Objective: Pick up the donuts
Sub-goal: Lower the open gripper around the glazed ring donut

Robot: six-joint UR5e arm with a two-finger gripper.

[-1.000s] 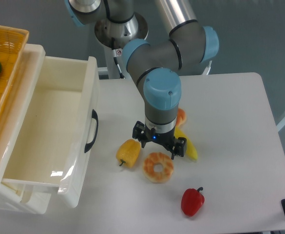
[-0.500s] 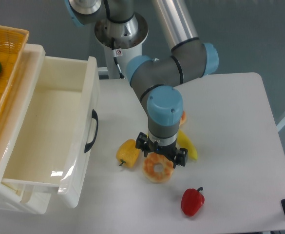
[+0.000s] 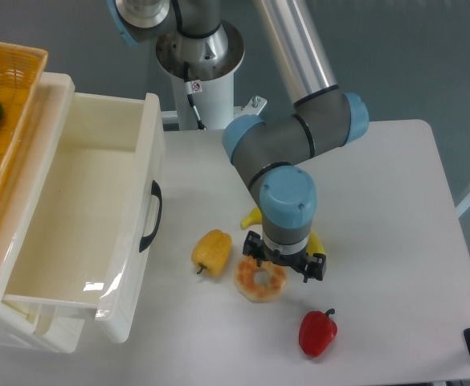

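One gripper (image 3: 284,266) hovers over the donuts' (image 3: 259,279) right rim — jaws spread, holding nothing; a clean grasp needs it centred, clear of the yellow pepper (image 3: 211,251).

No text, brand or number can be read. A small white sticker with a red mark (image 3: 196,86) sits on the white robot pedestal (image 3: 205,95) beyond the tabletop's far edge; its print is illegibly small.
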